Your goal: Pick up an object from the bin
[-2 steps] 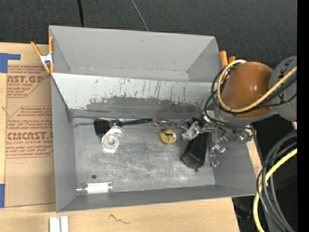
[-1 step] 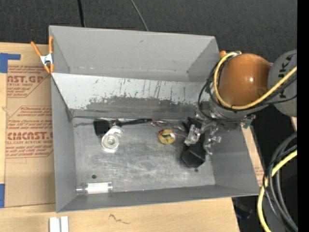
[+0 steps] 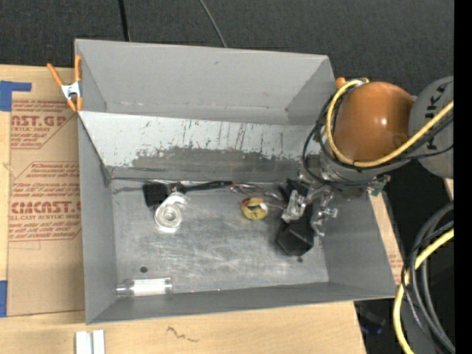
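My gripper (image 3: 310, 209) hangs low at the right side of the bin floor, its two metal fingers apart and part of a black blocky thing visible between them. The black blocky thing (image 3: 293, 240) lies mostly just below and in front of the fingertips, close to them; whether they touch it I cannot tell. A small round yellow and gold thing (image 3: 254, 209) lies on the floor a little to the left of the gripper.
A clear round cap (image 3: 169, 216) and a black piece with a thin cable (image 3: 155, 192) lie at the left by the back wall. A clear tube (image 3: 146, 287) rests along the front left edge. The arm's orange cover hangs over the bin's right wall.
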Motion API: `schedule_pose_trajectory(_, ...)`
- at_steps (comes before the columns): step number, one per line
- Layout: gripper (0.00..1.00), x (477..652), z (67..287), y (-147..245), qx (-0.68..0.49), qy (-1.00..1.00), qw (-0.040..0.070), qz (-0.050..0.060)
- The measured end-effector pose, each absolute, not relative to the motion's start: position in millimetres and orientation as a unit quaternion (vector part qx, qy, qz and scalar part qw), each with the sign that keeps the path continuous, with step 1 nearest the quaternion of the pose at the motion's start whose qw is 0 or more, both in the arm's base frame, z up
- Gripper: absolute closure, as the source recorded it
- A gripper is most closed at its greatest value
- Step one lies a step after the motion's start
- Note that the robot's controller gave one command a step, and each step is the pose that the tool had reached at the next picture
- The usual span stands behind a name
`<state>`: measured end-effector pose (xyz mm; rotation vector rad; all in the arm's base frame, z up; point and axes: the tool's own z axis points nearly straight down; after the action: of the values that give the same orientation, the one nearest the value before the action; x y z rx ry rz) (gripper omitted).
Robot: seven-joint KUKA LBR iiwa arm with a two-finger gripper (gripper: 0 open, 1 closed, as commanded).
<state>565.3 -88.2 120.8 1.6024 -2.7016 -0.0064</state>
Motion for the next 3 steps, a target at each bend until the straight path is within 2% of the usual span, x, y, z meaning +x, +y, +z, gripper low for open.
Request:
schedule_pose_trajectory(1, 1.00, 559.6, 125, -76, 0.511, -0.859, 0.001, -0.002)
schedule_pose_trajectory(2, 1.00, 554.7, 117, -77, 0.574, -0.819, 0.001, -0.002)
schedule_pose_trajectory(3, 1.00, 528.7, 139, -71, 0.660, -0.751, 0.002, -0.004)
